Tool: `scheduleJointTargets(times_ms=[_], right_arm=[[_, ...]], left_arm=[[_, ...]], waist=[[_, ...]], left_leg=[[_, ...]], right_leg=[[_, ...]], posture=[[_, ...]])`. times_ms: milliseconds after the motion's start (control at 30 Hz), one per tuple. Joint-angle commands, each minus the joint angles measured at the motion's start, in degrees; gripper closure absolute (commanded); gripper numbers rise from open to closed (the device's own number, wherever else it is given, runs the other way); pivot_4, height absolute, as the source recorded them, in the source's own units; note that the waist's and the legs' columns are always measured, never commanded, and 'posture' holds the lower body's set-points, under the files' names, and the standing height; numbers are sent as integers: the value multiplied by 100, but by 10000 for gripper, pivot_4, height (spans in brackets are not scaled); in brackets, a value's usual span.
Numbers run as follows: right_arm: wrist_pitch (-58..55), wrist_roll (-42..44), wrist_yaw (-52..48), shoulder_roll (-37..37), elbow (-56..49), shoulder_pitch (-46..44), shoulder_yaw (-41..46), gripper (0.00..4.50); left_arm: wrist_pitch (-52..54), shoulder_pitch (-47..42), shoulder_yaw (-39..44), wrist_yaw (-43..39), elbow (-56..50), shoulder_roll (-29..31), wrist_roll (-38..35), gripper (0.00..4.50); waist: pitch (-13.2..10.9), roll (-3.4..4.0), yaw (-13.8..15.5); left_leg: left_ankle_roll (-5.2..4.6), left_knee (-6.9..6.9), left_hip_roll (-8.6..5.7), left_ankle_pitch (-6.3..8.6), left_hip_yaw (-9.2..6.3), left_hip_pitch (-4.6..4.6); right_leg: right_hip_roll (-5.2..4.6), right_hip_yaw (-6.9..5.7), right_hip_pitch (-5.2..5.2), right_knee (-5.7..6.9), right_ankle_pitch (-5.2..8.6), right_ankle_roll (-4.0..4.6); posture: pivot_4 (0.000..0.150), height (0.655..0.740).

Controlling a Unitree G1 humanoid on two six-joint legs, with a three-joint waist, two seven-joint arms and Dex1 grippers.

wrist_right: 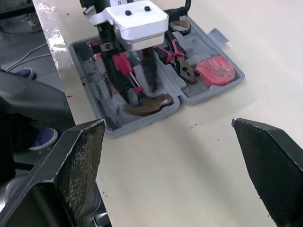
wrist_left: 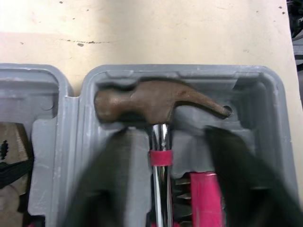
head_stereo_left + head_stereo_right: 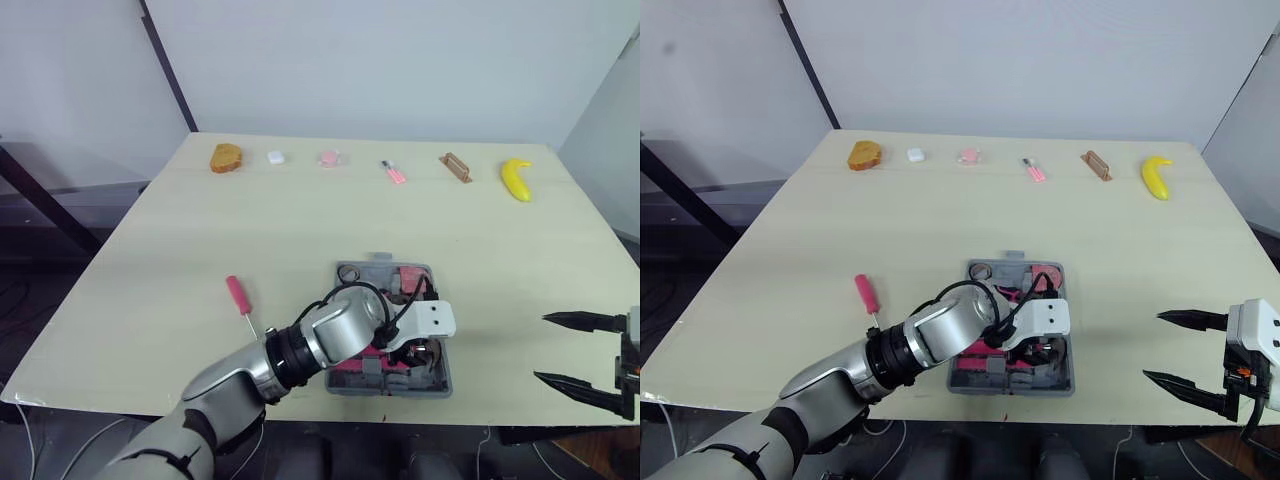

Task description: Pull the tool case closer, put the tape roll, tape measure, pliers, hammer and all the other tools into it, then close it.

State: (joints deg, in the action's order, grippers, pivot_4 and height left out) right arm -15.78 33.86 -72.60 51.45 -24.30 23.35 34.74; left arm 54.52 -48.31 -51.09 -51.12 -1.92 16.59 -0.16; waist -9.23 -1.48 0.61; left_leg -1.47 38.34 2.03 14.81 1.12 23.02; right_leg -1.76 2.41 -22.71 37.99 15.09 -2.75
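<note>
In the tool case [image 2: 180,73], hammer [image 2: 151,101] seated — left gripper [image 2: 165,142] astride shaft

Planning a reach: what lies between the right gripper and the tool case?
Only bare table between right gripper and tool case, in the right wrist view.

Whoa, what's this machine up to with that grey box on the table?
A humanoid robot is packing tools into an open grey plastic tool case. Its left gripper is down in the case, open and straddling the shaft of a brown-headed hammer lying in its moulded slot. The right gripper hangs open and empty near the right edge of the pale table. A pink-handled screwdriver lies left of the case, not yet packed.
</note>
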Motion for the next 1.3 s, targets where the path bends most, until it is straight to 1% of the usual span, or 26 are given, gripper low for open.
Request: scheduleJointTargets(times_ms=[33,100,167,300,367,433,500,533,767,1033,1167,1300], right_arm=[[100,28,38,-42,-164,4,125,0],[109,24,60,-61,-168,-2,104,0],[127,13,77,-79,-163,-3,83,0],[162,-16,109,-123,-165,-9,57,0],[166,-20,133,-138,-172,-19,41,0],[172,-25,152,-151,-185,-15,32,0],[177,-23,169,-162,-198,-5,33,0],[178,-20,178,-165,-203,-2,34,0],[147,6,209,-148,-231,20,104,0],[116,8,274,-142,-276,-5,65,0],[110,11,299,-127,-263,-50,33,0],[102,6,329,-130,-274,-93,-22,0]], left_arm=[[-188,-12,550,-307,-511,261,-258,18806],[-728,231,970,-425,-656,456,-465,18806],[-1420,535,1368,-759,-686,682,-754,18806],[-1917,921,1859,-1253,-563,918,-1180,18806],[-2203,1097,2003,-1400,-447,958,-1278,23948],[-2587,1265,2007,-1558,-346,1016,-1238,32273],[-2842,1406,2023,-1596,-206,976,-1184,42012],[-3018,1462,2004,-1594,-111,963,-1106,44446],[-3869,1701,2021,-1310,723,579,-753,44446],[-4480,1757,1941,-1336,1429,497,-338,44446],[-4832,1803,1830,-1260,1826,505,21,44446],[-4931,1893,1717,-1302,2140,553,307,44446]], waist=[[-2,4,-5],[2,12,0],[5,17,6],[5,17,16],[5,18,20],[6,18,18],[6,19,18],[6,19,19],[6,19,18],[7,20,15],[7,20,16],[12,23,14]], left_leg=[[0,0,0,0,0,0],[0,0,1,0,0,0],[0,0,2,0,1,0],[0,1,1,0,3,-1],[0,2,1,0,2,0],[0,3,1,0,3,0],[0,3,1,0,4,-1],[0,3,1,0,4,-1],[0,3,0,0,3,-2],[0,3,0,0,3,-2],[0,3,0,0,3,-2],[0,3,0,0,4,-9]], right_leg=[[0,0,0,0,0,0],[0,0,0,0,0,0],[-2,0,0,-1,0,0],[-3,0,1,0,0,0],[-4,-2,2,0,0,0],[-4,-2,2,0,0,0],[-3,0,3,0,0,0],[-3,0,3,0,0,0],[-3,-1,4,0,-1,0],[-2,-1,4,1,-1,-1],[-2,-1,4,1,-1,-1],[-2,-1,13,0,-1,-1]], posture=[[1500,7400],[1500,7400],[1500,7400],[1500,7400],[1500,7400],[1500,7400],[1500,7400],[1500,7400],[1500,7400],[1500,7400],[1500,7400],[1500,7400]])
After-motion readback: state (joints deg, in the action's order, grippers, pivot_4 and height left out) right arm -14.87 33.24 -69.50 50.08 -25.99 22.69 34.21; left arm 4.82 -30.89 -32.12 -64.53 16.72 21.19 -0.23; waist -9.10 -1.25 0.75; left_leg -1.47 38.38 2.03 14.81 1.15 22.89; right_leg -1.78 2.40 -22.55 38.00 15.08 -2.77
